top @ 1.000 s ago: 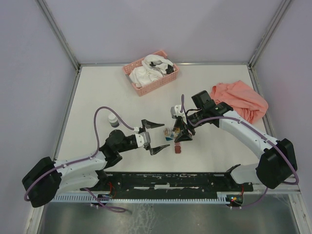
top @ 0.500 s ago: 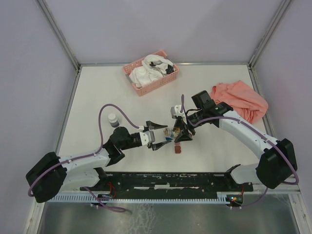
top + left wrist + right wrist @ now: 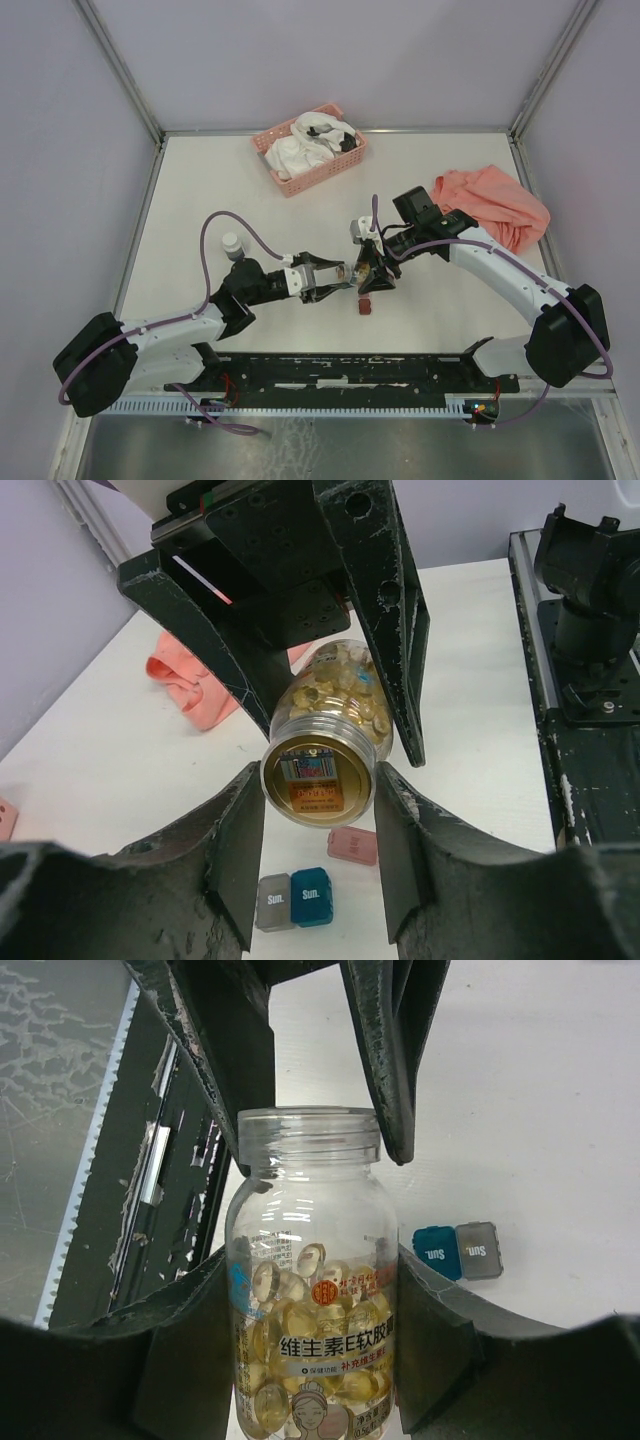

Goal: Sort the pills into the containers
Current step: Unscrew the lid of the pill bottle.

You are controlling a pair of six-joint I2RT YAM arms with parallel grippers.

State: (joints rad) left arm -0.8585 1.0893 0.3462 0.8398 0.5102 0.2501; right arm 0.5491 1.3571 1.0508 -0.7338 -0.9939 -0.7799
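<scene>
Off-white table [image 3: 200, 190], matte, bare patches toward the back and left. Enclosed on three sides by plain pale lavender panels: back wall [image 3: 330, 60], left wall [image 3: 60, 200], right wall [image 3: 600, 150]. Silver frame posts [image 3: 120, 75] run up the back corners. Black rail [image 3: 350, 370] along the near table edge, white slotted strip [image 3: 300, 408] under it, then a scuffed grey metal sheet [image 3: 330, 450]. Light even and diffuse, shadows soft.

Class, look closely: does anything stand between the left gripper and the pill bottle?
Nothing visible does. The fingers of the left gripper sit either side of the pill bottle, close against its end; the right gripper holds the other end.
</scene>
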